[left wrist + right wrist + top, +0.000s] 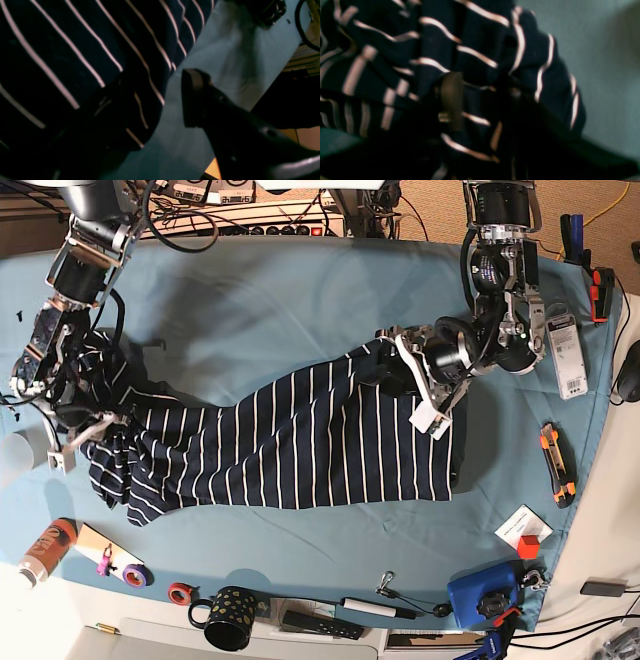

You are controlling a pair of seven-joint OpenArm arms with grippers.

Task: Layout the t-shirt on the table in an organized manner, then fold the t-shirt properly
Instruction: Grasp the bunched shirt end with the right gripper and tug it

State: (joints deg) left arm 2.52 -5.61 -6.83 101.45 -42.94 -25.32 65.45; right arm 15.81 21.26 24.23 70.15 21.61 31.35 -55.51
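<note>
From the right wrist view, the right tool (480,100) sits buried in bunched folds of the t-shirt (460,50); one dark finger (451,100) shows against the stripes, the other is lost in shadow, so I cannot tell whether the jaws are pinching cloth or merely pushed into it. The risk here is a grab of several layers at once: if a thick wad is caught, lifting would drag the whole crumpled end instead of spreading it.

From the left wrist view, the left tool (155,100) stands spread, one finger (192,97) over bare teal desk (225,62) and the other dark against the t-shirt's edge (75,50). Closing from this stance could catch only the rim of the hem, which may slip out under any pull.

In the base view the t-shirt (300,440) lies across the middle of the desk (250,290), fairly flat in the centre, heaped at the right tool's (70,415) end and rumpled under the left tool (430,395). If both arms pull unevenly, the cloth may skew or twist. Along the near edge a mug (228,615), tape rolls (180,592) and a bottle (45,548) stand close enough that a dragged hem could sweep them.
</note>
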